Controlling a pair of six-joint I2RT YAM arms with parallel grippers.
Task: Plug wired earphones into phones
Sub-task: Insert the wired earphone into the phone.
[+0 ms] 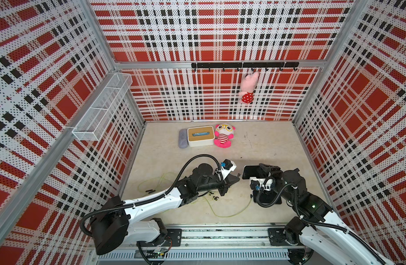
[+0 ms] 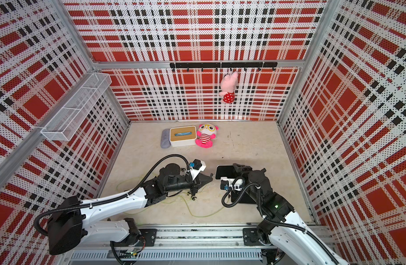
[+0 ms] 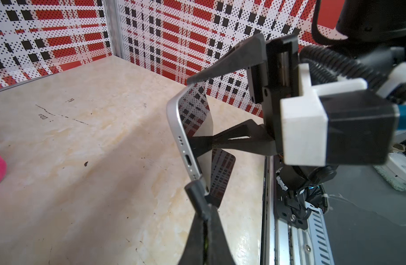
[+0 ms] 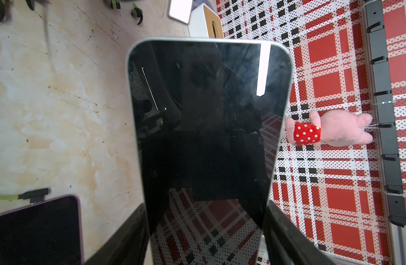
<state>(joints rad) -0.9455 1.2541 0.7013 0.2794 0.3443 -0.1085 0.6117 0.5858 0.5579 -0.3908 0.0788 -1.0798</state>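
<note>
Clamping 1 of 2 phones point(image 4: 206, 114) w/ R hand point(image 4: 205, 213); L hand point(image 3: 205, 213) pinches 1 of 2 earphone plugs point(image 3: 195, 192).

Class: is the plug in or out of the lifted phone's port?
Out. The port on the phone shows empty; the left hand holds the plug beside it, by the phone's corner.

The held phone point(image 4: 197, 128) has a glossy black glass face mirroring the perforated plaid walls point(image 1: 220, 34), and a satin silvery metal rim point(image 3: 177, 128); the other phone point(image 4: 36, 231) is equally glossy. The surface point(image 1: 270, 146) looks like smooth pale marbled stone, scuffed and speckled. The fingers point(image 3: 225, 64) of the right end effector point(image 3: 190, 112) and the plug point(image 3: 194, 190) are matt black plastic, the toy point(image 4: 335, 128) is soft pink plush, the basket point(image 1: 103, 107) white wire mesh.
</note>
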